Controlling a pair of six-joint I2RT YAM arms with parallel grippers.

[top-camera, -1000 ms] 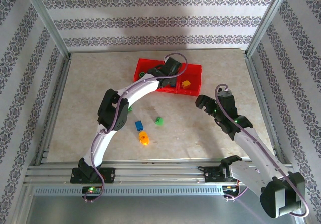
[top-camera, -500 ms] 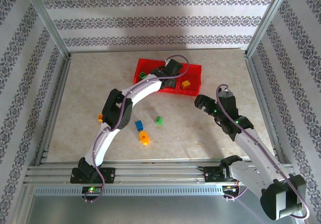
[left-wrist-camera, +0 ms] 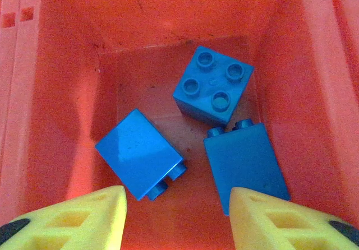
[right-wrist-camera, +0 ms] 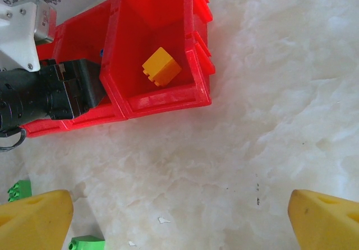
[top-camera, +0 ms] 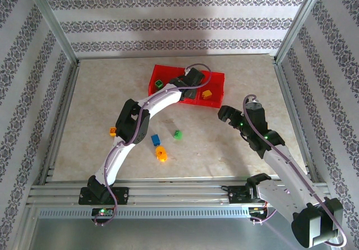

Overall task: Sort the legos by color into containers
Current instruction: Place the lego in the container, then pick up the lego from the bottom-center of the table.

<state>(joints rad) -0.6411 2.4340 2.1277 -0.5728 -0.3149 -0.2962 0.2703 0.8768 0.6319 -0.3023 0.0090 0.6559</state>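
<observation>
Left wrist shows three blue legos [left-wrist-camera: 213,87] just ahead of the parted, empty left gripper [left-wrist-camera: 176,205]; from the top, its arm [top-camera: 162,98] covers them.

Tray [top-camera: 217,84] mid bin: blocked. L arm [top-camera: 160,100] comes in over tray's near-left side, and L gripper [left-wrist-camera: 176,205] hangs over the bin, jaws apart. 3 blue bricks [left-wrist-camera: 213,86] take most of the floor below. Tray's R bin: open from above, one orange brick [right-wrist-camera: 161,66] inside. L bin: open, green brick [top-camera: 160,83] in it. Table [right-wrist-camera: 269,121] near of tray's R end is bare; R gripper [top-camera: 226,115] hangs there, jaws wide. Loose bricks [top-camera: 161,152] lie near-left of tray, w/ gaps betw. them.
</observation>
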